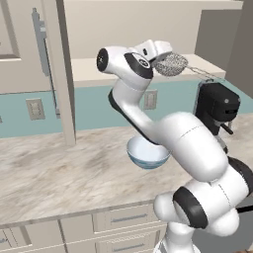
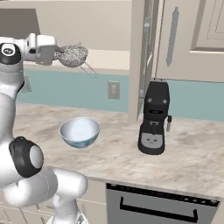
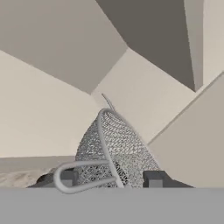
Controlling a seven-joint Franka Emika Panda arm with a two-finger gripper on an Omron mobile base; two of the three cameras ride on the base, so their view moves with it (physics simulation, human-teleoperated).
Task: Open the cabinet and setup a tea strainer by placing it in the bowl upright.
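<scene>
High in front of the open cabinet (image 1: 59,74), my gripper (image 3: 109,179) clamps the tea strainer (image 2: 72,56) between both fingers (image 3: 154,178), holding it above the countertop (image 2: 113,148), well over the bowl (image 2: 80,132).

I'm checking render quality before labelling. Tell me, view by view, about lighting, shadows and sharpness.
Left base view: flat, even light, no glare; the bowl casts only a faint shadow on the counter, edges slightly soft. Right base view: same flat light; the black coffee machine keeps little surface detail. Hand view: the tea strainer mesh between the pincer fingertips is crisp, the cabinet panels plain, shaded flat.
</scene>
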